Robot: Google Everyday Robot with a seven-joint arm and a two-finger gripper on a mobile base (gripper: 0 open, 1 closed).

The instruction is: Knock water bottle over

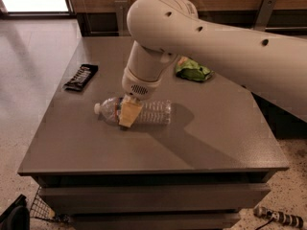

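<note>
Pincer (129, 114) over toppled water bottle (154, 112), mid table (216, 143).

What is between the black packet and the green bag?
The robot's arm, in the camera view; its gripper sits nearer us, at the lying water bottle.
</note>
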